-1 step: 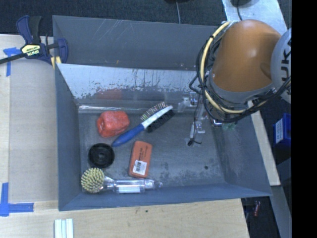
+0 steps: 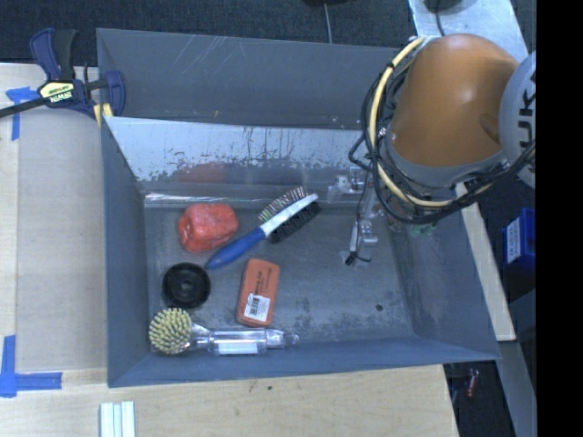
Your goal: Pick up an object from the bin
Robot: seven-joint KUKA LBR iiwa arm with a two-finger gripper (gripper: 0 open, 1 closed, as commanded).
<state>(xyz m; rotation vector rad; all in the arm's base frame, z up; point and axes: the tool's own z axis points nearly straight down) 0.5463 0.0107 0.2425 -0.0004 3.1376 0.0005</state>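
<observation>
The gripper [image 2: 361,244] hung over bare floor in the grey metal bin [image 2: 273,89]; whether it was open, I couldn't tell. To its left lay one blue-handled brush [image 2: 264,230], one clear-handled brush [image 2: 219,340], one red lump [image 2: 208,227], one black disc [image 2: 186,284] and one orange block [image 2: 258,291].

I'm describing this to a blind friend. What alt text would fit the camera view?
A robot arm's tool hangs over the right part of a grey metal bin. To its left lie a blue-handled brush, a red lump, a black disc, an orange block and a clear-handled scrubbing brush.
</observation>
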